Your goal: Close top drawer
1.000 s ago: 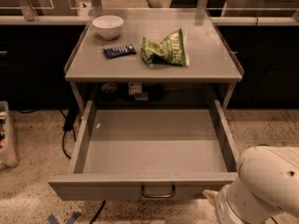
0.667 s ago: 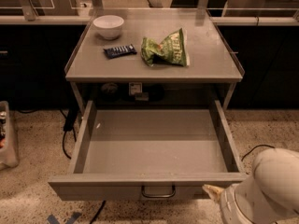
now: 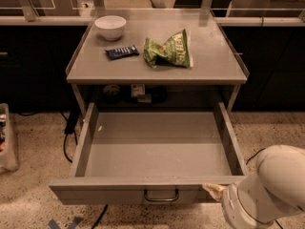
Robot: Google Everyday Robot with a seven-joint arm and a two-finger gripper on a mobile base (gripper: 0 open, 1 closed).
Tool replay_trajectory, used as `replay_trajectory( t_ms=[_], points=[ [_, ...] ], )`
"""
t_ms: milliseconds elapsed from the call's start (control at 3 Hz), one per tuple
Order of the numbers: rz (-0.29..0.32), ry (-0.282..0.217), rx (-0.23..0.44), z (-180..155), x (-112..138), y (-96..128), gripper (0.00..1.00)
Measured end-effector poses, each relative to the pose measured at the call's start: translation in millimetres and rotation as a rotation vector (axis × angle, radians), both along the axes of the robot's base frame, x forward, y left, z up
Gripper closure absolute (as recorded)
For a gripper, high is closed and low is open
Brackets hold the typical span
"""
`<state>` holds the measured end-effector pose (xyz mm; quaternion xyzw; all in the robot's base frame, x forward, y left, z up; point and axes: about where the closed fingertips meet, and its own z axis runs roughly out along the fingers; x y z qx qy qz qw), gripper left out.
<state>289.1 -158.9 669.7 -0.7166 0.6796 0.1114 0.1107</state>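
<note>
Arm: a white, rounded arm (image 3: 269, 190) filled the lower right of the view, in front of the drawer's right end.
Gripper: the gripper (image 3: 213, 190) showed only as a tan tip at the right end of the drawer's front panel, at its top edge. I could not tell whether it stood wide or narrow, nor whether it was touching the panel.
Top drawer: the top drawer (image 3: 157, 147) stood far out from under the counter's front edge, grey inside, with its front panel nearest the camera.
Handle: a small metal bar handle (image 3: 161, 196) sat at the middle of the front panel, well left of the gripper.
Floor: a speckled floor (image 3: 33, 194) lay around the cabinet, with a black cable (image 3: 66, 142) hanging below the counter's front left corner.
Counter: a grey counter (image 3: 209, 56) stood above the drawer.
Chip bag: a crumpled green chip bag (image 3: 167, 50) lay near the counter's middle.
Wrapper: a dark snack bar (image 3: 122, 52) lay just left of the bag.
Bowl: a white bowl (image 3: 110, 26) stood upright near the back left corner.
</note>
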Motion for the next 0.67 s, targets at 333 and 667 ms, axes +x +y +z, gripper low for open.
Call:
replay_trajectory(
  t_ms=[333,667],
  points=[
    [-0.008,-0.012,-0.030,-4.5,8.1,-1.4,0.00],
    [-0.009,-0.053,-0.062,-9.4,29.8,-1.2,0.00]
  ],
)
